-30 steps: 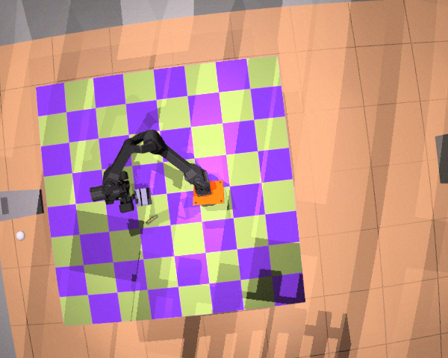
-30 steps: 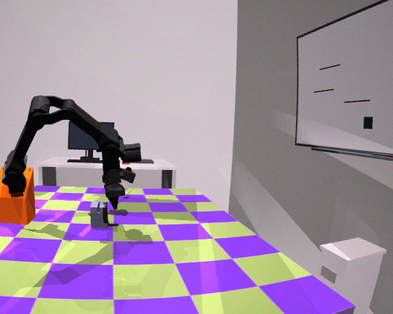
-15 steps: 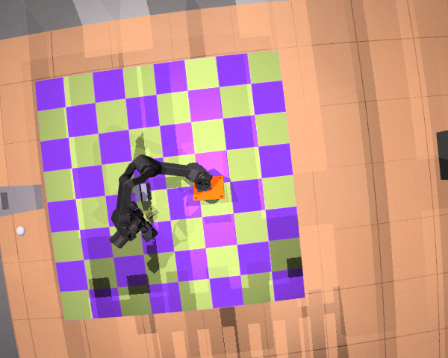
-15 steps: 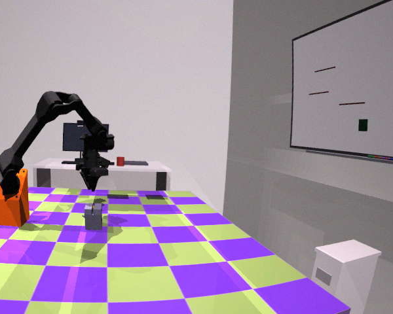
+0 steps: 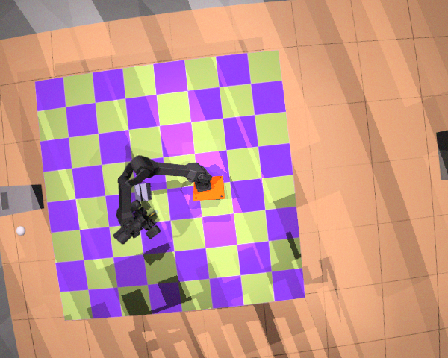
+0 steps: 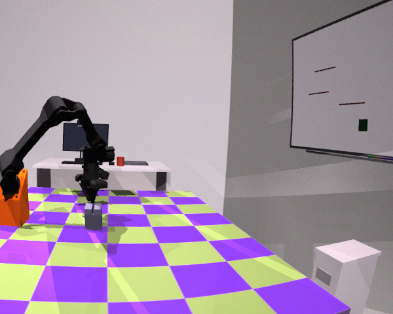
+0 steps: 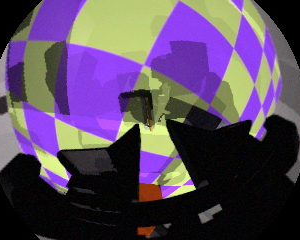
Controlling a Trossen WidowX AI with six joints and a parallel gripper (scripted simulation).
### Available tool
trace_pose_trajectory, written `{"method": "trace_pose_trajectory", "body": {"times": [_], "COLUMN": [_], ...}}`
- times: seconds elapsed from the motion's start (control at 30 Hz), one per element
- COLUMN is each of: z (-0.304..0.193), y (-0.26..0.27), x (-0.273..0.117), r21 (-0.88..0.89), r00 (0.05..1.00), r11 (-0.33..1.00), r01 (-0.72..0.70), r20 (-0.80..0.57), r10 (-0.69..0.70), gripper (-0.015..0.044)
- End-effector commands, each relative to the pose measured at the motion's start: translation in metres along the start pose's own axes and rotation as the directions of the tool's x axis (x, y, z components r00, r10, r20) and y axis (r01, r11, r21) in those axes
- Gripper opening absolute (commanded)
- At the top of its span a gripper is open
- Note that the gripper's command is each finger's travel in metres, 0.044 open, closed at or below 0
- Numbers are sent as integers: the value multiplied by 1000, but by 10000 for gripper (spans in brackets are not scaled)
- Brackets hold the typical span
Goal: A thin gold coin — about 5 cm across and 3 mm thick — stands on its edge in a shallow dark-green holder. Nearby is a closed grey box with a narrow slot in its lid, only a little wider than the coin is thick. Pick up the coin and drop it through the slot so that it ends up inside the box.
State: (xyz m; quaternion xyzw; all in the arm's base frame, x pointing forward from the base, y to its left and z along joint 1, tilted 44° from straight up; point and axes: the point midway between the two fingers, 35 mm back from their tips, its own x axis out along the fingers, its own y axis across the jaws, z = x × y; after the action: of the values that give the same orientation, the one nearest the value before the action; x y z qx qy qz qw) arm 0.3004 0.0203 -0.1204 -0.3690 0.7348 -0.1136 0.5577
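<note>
- Two fingers (image 5: 152,232) (image 6: 92,196) stand partly apart, and we see nothing clasped between them.
- Beyond their tips in our wrist view, the gold coin (image 5: 151,214) (image 7: 150,121) shows as a thin, edge-on strip, outside the box; its holder is too indistinct for us to describe.
- Near the coin, we find the grey box (image 5: 143,192) (image 6: 93,218) upright on the checkered tabletop (image 5: 254,127) (image 6: 132,256) (image 7: 110,20).
- Farther off is the arm's orange base (image 5: 218,193) (image 6: 3,213) (image 7: 150,192).
- Across the room, we see a white desk (image 6: 159,165) bearing a monitor (image 6: 69,137) and a red cup (image 6: 120,161).
</note>
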Motion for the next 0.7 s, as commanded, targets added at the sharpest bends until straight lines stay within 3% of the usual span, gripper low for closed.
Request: {"method": "trace_pose_trajectory", "body": {"times": [0.0, 0.67], "z": [-1, -1], "y": [0, 0], "x": [7, 37], "r21": [-6, -8], "r00": [1000, 1000], "r11": [1000, 1000], "r01": [4, 6], "r20": [-3, -3], "r10": [-4, -6], "gripper": [161, 161]}}
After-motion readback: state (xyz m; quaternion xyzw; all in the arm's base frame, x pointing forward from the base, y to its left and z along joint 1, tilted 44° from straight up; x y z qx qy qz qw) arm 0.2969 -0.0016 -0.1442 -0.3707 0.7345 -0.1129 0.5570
